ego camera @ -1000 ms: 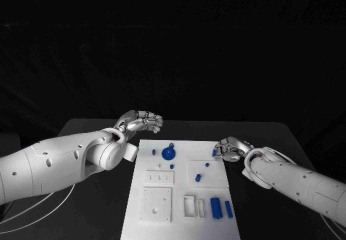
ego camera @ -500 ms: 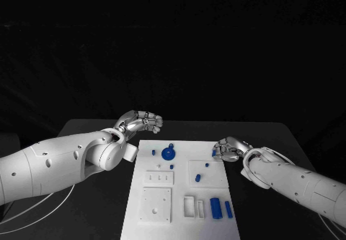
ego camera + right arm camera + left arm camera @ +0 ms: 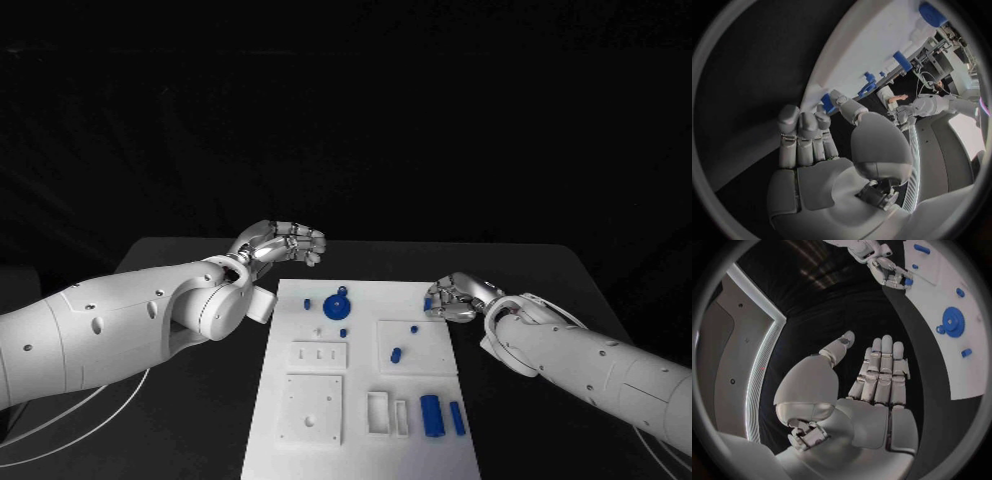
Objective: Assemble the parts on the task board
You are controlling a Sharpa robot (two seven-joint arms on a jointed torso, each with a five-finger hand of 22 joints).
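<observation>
The white task board (image 3: 361, 445) lies lengthwise in the middle of the table. On it are a blue gear (image 3: 339, 305), small blue pegs (image 3: 397, 354) and two blue cylinders (image 3: 430, 412). My right hand (image 3: 459, 297) is at the board's right edge. Its thumb and a finger are open around a small blue part (image 3: 826, 103) there, also seen as the blue part (image 3: 430, 303). My left hand (image 3: 284, 243) hovers beyond the board's far left corner, its fingers (image 3: 879, 370) partly curled and holding nothing. The left wrist view takes in the gear (image 3: 951, 322) and my right hand (image 3: 887, 272).
White blocks (image 3: 317, 357) and a square plate (image 3: 313, 408) sit on the board's left half, and slotted holders (image 3: 381, 412) stand near its front. Black table surface (image 3: 188, 400) lies on both sides of the board.
My right hand has crept slightly toward the board's edge and the blue part. My left hand has stayed still.
</observation>
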